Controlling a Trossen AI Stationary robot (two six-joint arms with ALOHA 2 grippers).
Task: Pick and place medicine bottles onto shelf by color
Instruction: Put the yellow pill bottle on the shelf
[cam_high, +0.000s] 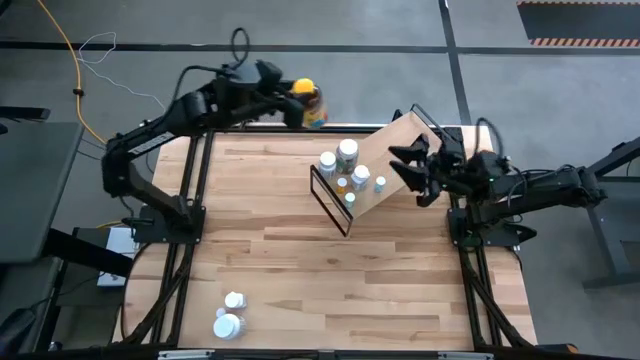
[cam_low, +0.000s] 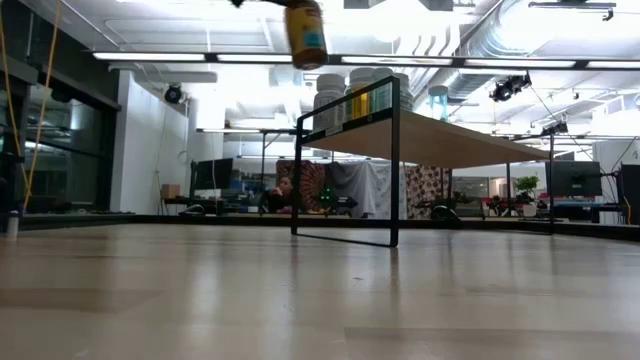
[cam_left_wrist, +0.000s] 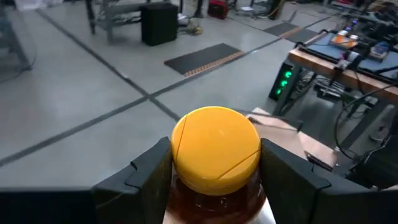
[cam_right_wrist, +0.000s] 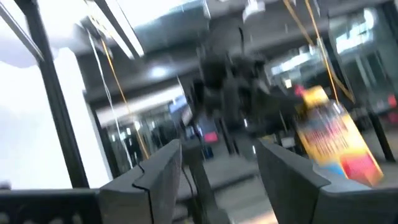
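- Left gripper (cam_high: 297, 103) — fingers pinch the amber bottle (cam_high: 310, 103) with the yellow cap (cam_left_wrist: 216, 148), held in the air over the table's far edge.
- Right gripper (cam_high: 408, 165) — fingers spread, empty, at the right side of the shelf (cam_high: 395, 175).
- Shelf: far right of centre on the table (cam_high: 300, 250), carrying several white bottles (cam_high: 347, 152).
- Two more white bottles (cam_high: 229, 318) stand at the near left.

Both arms are dark, nearly black, built of chunky jointed segments joined by slimmer straight links, each rising from a black angular base bracket. A thin black cable loops up over the left arm (cam_high: 190, 105) near its wrist, and another arcs above the right arm (cam_high: 530, 187). Each hand ends in two broad, flat, matte-black fingers (cam_left_wrist: 146, 180) with angular, faceted edges.
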